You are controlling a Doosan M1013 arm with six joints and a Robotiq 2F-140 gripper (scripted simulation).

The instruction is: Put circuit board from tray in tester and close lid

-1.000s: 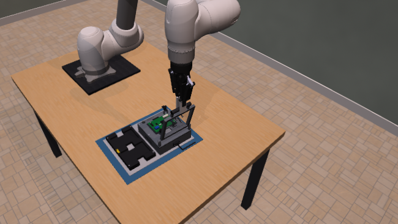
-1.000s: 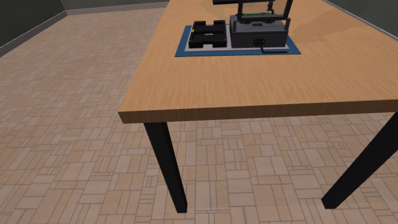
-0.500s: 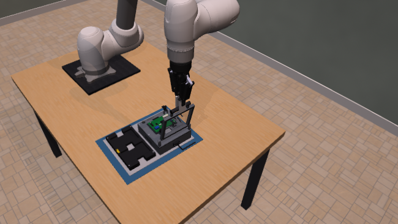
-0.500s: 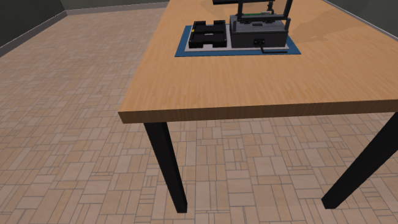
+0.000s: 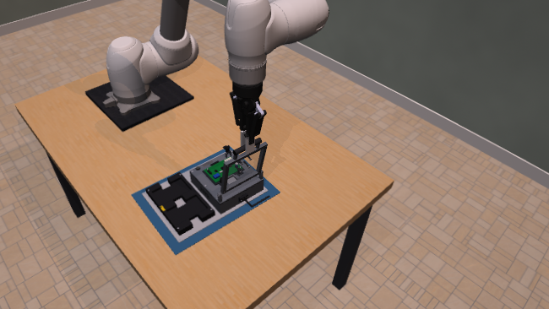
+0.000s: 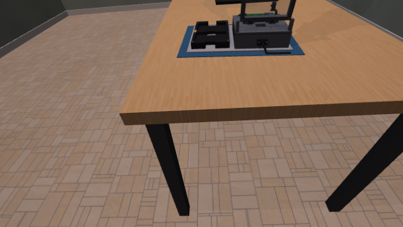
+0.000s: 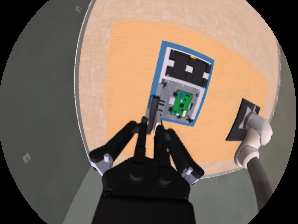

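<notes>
The green circuit board point(image 5: 214, 170) point(image 7: 181, 102) lies on the plate inside the dark tester point(image 5: 236, 192) point(image 6: 263, 37); in the exterior view only a thin green strip of the board point(image 6: 257, 14) shows. The tester's lid point(image 5: 263, 162) point(image 6: 291, 9), an open black frame, stands steeply raised on its hinge. My gripper point(image 5: 248, 141) point(image 7: 151, 114) comes down from above and is shut on the lid's handle at the frame's top bar. I cannot tell whether the pins are through the board's holes. The black tray point(image 5: 182, 204) point(image 6: 211, 34) point(image 7: 182, 66) beside the tester shows empty pockets.
Tray and tester stand on a grey base on a blue mat point(image 5: 173, 246) point(image 6: 186, 53). A black cable point(image 6: 276, 52) runs from the tester's front. The arm's base point(image 5: 131, 90) point(image 7: 252, 125) stands on a black pad at the table's far corner.
</notes>
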